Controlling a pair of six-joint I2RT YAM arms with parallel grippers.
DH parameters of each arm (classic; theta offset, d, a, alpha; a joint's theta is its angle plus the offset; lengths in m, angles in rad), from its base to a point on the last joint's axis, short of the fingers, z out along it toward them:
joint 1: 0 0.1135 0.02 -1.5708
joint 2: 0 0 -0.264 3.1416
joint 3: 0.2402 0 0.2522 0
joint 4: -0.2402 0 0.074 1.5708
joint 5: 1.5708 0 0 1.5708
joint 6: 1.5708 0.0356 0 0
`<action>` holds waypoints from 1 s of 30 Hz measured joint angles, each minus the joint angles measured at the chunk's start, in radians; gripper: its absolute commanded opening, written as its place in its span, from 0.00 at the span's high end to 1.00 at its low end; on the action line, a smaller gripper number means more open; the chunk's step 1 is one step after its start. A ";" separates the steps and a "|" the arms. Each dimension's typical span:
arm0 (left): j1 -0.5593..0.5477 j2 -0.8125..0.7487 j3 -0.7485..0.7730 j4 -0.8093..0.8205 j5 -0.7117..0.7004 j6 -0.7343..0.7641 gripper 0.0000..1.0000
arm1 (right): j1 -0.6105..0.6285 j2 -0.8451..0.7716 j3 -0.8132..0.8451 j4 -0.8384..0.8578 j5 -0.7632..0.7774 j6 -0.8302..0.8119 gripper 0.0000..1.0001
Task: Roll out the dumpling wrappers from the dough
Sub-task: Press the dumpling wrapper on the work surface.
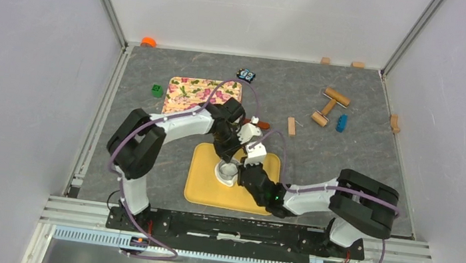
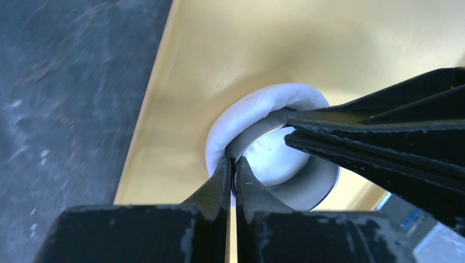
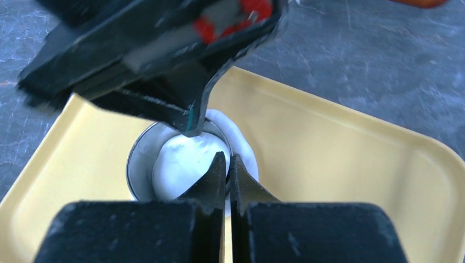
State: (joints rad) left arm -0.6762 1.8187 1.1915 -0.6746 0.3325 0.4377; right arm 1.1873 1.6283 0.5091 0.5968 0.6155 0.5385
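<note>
A flat white dough wrapper [image 2: 247, 109] lies on the yellow board [image 1: 203, 191], with an open metal ring [image 2: 321, 186] standing on it. The dough fills the ring and bulges out past its rim. My left gripper [image 2: 233, 163] is shut on the ring's far rim. My right gripper [image 3: 227, 163] is shut on the ring's rim [image 3: 140, 164] from the other side, with the dough [image 3: 183, 159] showing inside the ring. In the top view both grippers [image 1: 227, 159] [image 1: 243, 173] meet over the ring [image 1: 228, 170].
A floral board [image 1: 188, 96] lies behind the yellow one. Wooden cylinders [image 1: 336, 96], a blue brick [image 1: 341, 123], a small wooden block [image 1: 291, 126], a green piece [image 1: 157, 89] and a black item [image 1: 246, 75] lie on the grey mat. Walls close three sides.
</note>
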 measured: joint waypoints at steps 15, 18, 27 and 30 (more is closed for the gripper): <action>-0.025 -0.046 -0.078 0.079 0.085 0.049 0.98 | -0.041 -0.021 -0.024 0.013 0.021 -0.007 1.00; -0.033 -0.061 -0.095 0.100 0.066 0.098 0.98 | -0.064 -0.006 0.005 0.011 -0.031 -0.075 1.00; -0.055 0.095 0.098 -0.006 0.162 0.107 0.98 | 0.021 -0.159 -0.130 -0.060 0.060 0.055 1.00; -0.071 0.101 0.101 -0.008 0.197 0.105 0.98 | 0.047 -0.230 -0.159 -0.109 0.074 0.095 1.00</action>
State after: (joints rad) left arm -0.7471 1.9194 1.2930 -0.6830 0.5297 0.5423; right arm 1.2339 1.3987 0.3504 0.4881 0.6899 0.6334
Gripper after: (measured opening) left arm 0.046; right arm 0.004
